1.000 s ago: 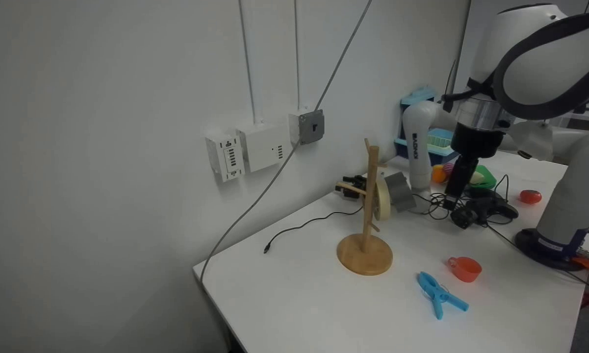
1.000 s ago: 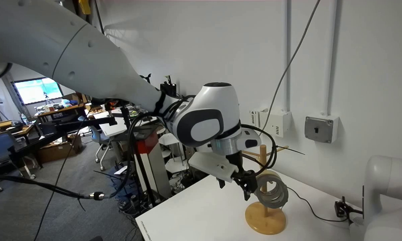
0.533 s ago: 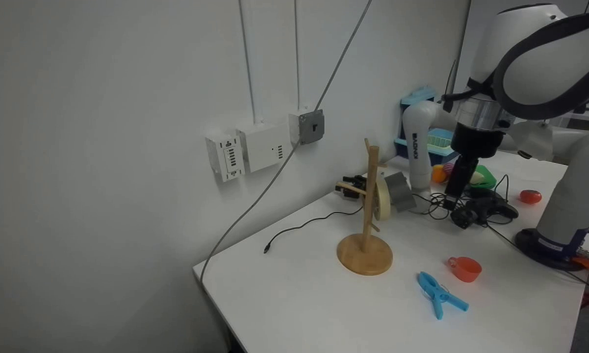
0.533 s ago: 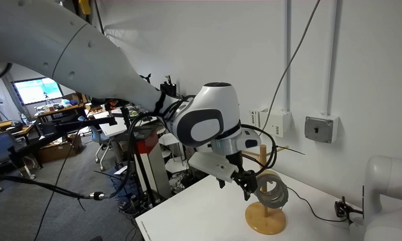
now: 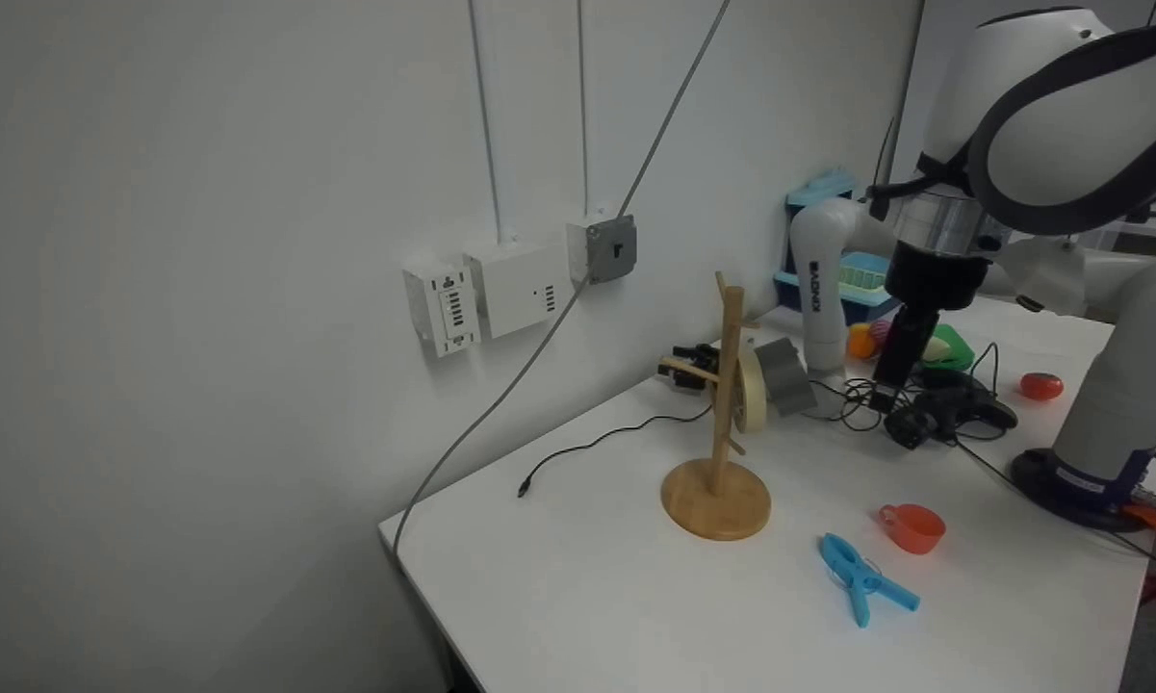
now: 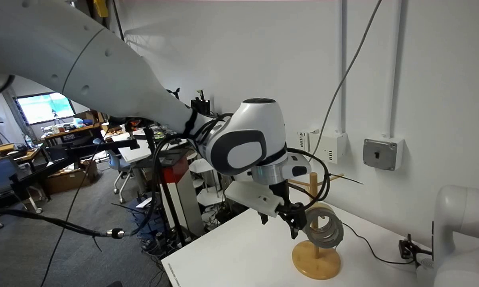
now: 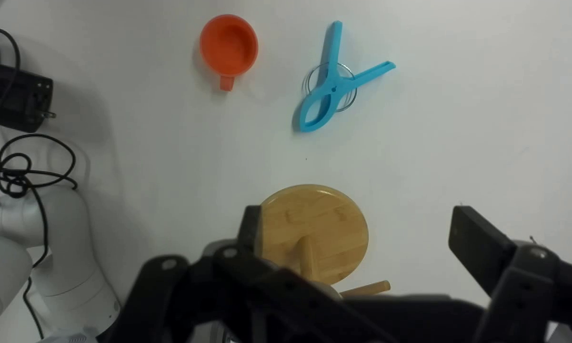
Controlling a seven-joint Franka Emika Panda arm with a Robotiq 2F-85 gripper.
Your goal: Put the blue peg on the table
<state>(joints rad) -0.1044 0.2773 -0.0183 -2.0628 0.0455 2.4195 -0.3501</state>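
The blue peg [image 7: 334, 90], light blue with two handles spread in a V, lies flat on the white table [image 7: 424, 152]. In an exterior view, the same peg [image 5: 866, 577] rests near the table's front, beside a red-orange cup. My gripper [image 7: 357, 212] is open, its fingers wide apart with nothing held between them. The jaws hang well above the table, over and beside the wooden stand, and the peg lies beyond the fingertips in the wrist view. An exterior view with the gripper [image 6: 279, 228] in it does not show the peg.
The wooden stand [image 5: 715, 500] has side pegs with tape rolls [image 6: 325, 231] hung close by my gripper. A red-orange cup [image 7: 228, 45] sits near the peg. Black cables and a black device [image 5: 948, 409] lie farther back, near a second white arm [image 5: 1117, 385].
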